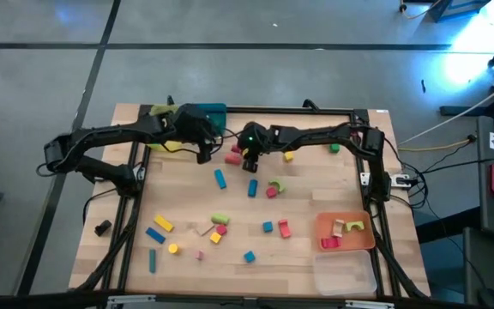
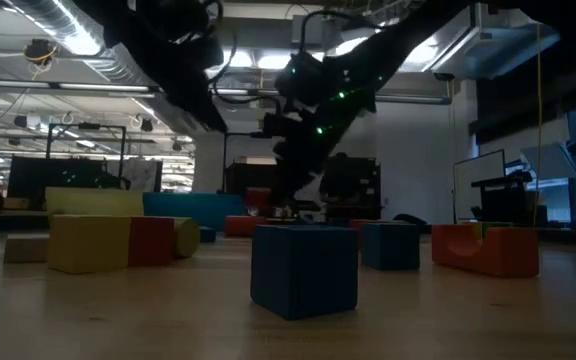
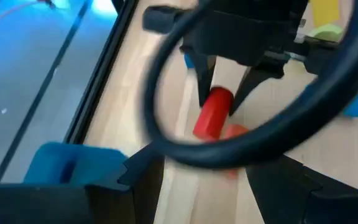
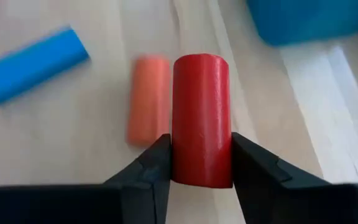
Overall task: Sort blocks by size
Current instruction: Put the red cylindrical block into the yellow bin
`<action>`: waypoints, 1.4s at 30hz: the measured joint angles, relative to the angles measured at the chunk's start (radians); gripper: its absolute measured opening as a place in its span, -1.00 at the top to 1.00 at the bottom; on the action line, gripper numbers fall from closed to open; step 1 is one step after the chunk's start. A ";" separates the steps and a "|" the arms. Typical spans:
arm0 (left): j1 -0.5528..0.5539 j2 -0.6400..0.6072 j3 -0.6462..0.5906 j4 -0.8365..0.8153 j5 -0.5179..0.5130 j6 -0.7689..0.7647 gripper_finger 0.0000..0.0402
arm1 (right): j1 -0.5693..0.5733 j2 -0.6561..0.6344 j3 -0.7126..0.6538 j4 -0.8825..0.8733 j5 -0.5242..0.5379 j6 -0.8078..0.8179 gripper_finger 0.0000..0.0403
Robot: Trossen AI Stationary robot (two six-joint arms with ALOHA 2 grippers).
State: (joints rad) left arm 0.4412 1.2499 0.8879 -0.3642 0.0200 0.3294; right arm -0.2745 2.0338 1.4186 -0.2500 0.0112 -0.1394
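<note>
Counter [image 1: 298, 249], wood top. Blocks [image 1: 221, 225] scattered across its middle and near half, a few in the orange tray [image 1: 345, 232] by the right near corner. Left claw [image 1: 202, 148] hangs near the far edge, left of centre, fingers spread, grasping nothing. Right claw [image 4: 199, 163] just beside it toward centre, clenched on the red cylinder [image 4: 201, 118]. Orange bar [image 4: 148, 99] lies on the counter just beside the cylinder; blue bar [image 4: 33, 64] farther off.

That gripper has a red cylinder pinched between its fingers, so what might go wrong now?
1. The right gripper holds the red cylinder only near one end, so it might tilt or slip out.
2. An orange block lies right beside it on the table and could get nudged.
3. The left gripper hangs close by, so the arms could bump.
</note>
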 joint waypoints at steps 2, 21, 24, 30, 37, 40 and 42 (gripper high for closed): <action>-0.009 0.000 0.000 0.013 -0.001 0.025 0.00 | 0.000 0.000 0.026 0.006 -0.030 0.003 0.32; -0.018 0.000 0.000 0.006 0.042 -0.012 0.00 | 0.026 0.000 0.194 0.014 -0.153 0.003 0.32; -0.018 0.000 0.000 -0.004 0.054 -0.014 0.00 | 0.027 0.000 0.204 0.013 -0.154 0.000 0.32; -0.018 0.000 0.000 -0.052 0.066 -0.021 0.00 | 0.026 0.000 0.214 0.014 -0.161 0.000 0.32; -0.017 0.000 0.000 -0.059 0.066 -0.039 0.09 | 0.027 0.000 0.214 0.016 -0.162 -0.001 0.32; -0.015 0.000 0.000 -0.074 0.066 -0.039 0.18 | 0.027 0.000 0.214 0.016 -0.162 -0.002 0.32; -0.015 0.000 0.000 -0.074 0.069 -0.037 0.25 | 0.027 0.000 0.214 0.014 -0.165 -0.008 0.32</action>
State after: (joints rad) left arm 0.4263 1.2499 0.8879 -0.4383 0.0889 0.2926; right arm -0.2478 2.0335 1.6321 -0.2362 -0.1537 -0.1477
